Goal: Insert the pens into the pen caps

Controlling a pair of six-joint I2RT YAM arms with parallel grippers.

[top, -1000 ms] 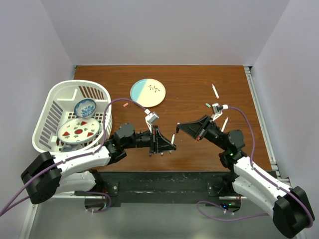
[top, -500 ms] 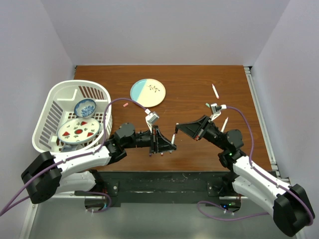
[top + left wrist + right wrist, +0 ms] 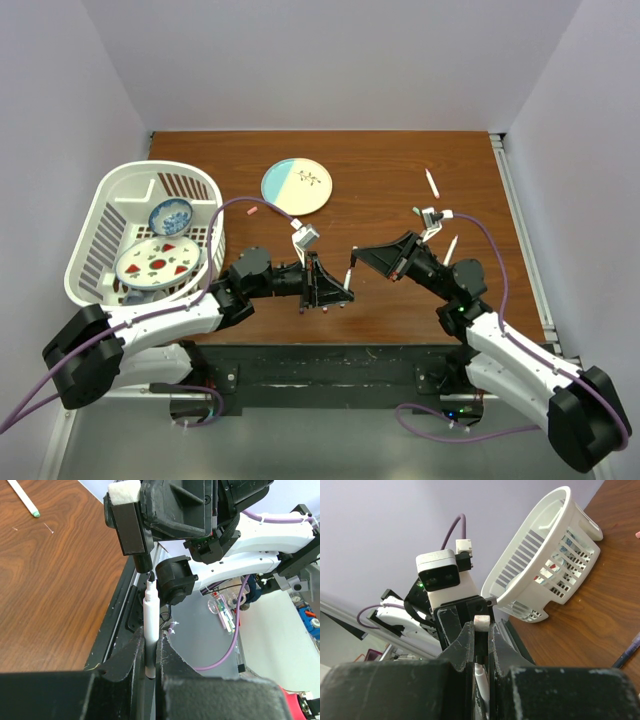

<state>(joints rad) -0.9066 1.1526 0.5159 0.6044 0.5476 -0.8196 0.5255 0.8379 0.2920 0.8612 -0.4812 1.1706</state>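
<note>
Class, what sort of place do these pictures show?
Probably a robotics lab test cell: a left arm and right arm bolted to a wooden table, blank walls boxing it in, purple cables trailing.

You have brought the right end effector slightly closer, its black cap now almost meeting the tip of the white pen gripped by the left end effector.

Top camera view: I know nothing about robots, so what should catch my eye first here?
At the centre, two grippers meet nose to nose: the left gripper pinches a white pen, its tip right at what looks like a black cap in the right gripper. Next, the big white basket of painted dishes at the left edge.
</note>
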